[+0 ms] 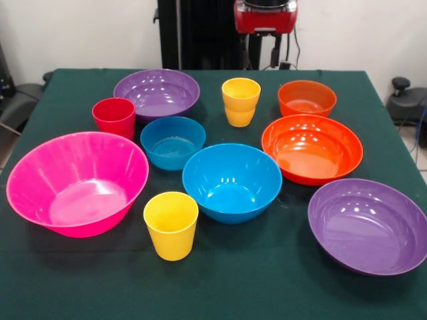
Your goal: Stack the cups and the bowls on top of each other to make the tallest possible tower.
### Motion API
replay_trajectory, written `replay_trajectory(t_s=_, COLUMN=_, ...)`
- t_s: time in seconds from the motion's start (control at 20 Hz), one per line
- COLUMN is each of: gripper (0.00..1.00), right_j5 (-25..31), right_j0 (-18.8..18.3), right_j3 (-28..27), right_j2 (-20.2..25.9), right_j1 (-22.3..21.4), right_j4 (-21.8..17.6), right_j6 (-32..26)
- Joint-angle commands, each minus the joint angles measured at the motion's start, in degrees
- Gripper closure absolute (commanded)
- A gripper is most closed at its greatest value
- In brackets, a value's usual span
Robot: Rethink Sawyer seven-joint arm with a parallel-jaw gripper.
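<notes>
Nothing is stacked except two yellow cups [241,101], nested at the back centre. A third yellow cup [171,225] stands alone at the front, and the red-pink cup [114,117] at the back left. The big pink bowl [77,182] is at the left. One purple bowl [157,93] is at the back, the other [369,225] at the front right. The small blue bowl [173,141] sits behind the larger blue bowl [231,181]. The small orange bowl [307,98] sits behind the wide orange bowl [312,148]. My gripper [265,50] hangs drawn back under the red arm end beyond the table's far edge, touching nothing.
All the pieces stand upright on a dark green tablecloth [267,280]. The black pedestal [200,33] rises behind the far edge. Dark equipment sits off the table at the left and right sides.
</notes>
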Motion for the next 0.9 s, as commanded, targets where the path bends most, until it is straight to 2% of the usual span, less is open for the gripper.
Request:
replay_trajectory(t_s=0.05, gripper=0.0, right_j5=4.3, right_j0=3.5, right_j3=-2.3, right_j2=3.0, right_j1=0.9, right_j4=0.9, right_j6=7.9)
replay_trajectory(t_s=0.2, gripper=0.0, right_j5=3.1, right_j0=4.3, right_j3=-2.3, right_j2=2.6, right_j1=2.2, right_j4=1.5, right_j6=8.9)
replay_trajectory(t_s=0.65, gripper=0.0, right_j5=3.8, right_j0=6.0, right_j3=-1.4, right_j2=1.5, right_j1=1.3, right_j4=2.5, right_j6=10.0)
replay_trajectory(t_s=0.9, gripper=0.0, right_j5=3.5, right_j0=8.5, right_j3=-1.6, right_j2=0.1, right_j1=1.0, right_j4=3.6, right_j6=12.0)
